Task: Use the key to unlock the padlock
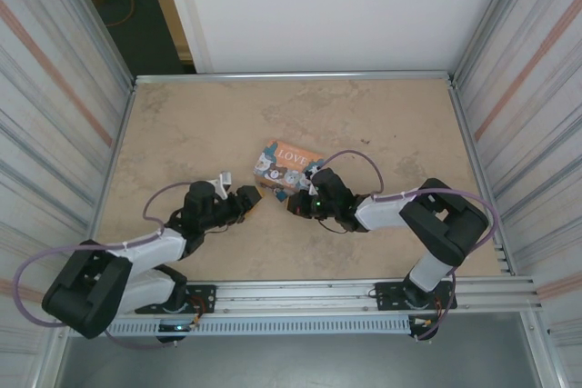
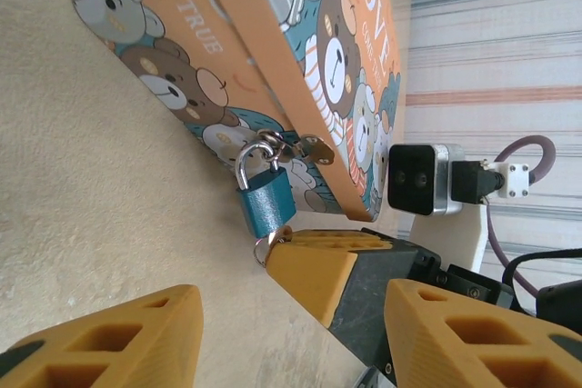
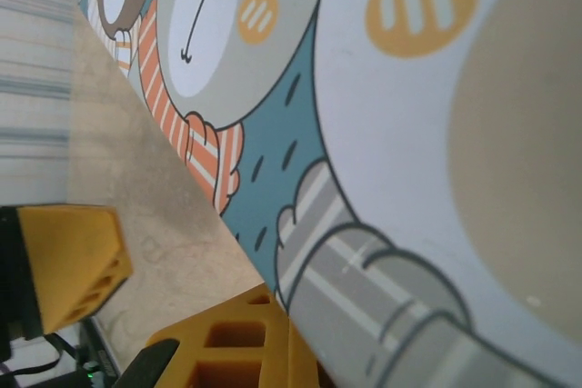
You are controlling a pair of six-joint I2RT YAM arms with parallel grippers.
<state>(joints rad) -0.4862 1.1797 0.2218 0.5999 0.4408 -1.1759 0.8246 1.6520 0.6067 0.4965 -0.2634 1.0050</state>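
The small teal padlock [image 2: 266, 203] hangs by its silver shackle from the hasp of the orange-and-teal "LOVE" tin [image 2: 273, 52]. It hangs clear of the table just in front of the tin. My right gripper [image 2: 296, 256] is shut on the key [image 2: 278, 237], whose small ring shows right at the padlock's bottom end. My left gripper [image 2: 291, 333] is open, its yellow fingers [image 2: 109, 343] spread on either side of the right gripper, a little short of the padlock. From above, the left gripper [image 1: 252, 199] and the right gripper [image 1: 298, 203] meet at the tin's near side [image 1: 286, 168].
The tin's bear-printed wall [image 3: 382, 134] stands very close in the right wrist view, above my shut right fingers [image 3: 264, 343]. Corrugated walls [image 1: 55, 115] close in both sides of the tan table [image 1: 200, 134]. A metal rail [image 1: 318, 293] runs along its near edge.
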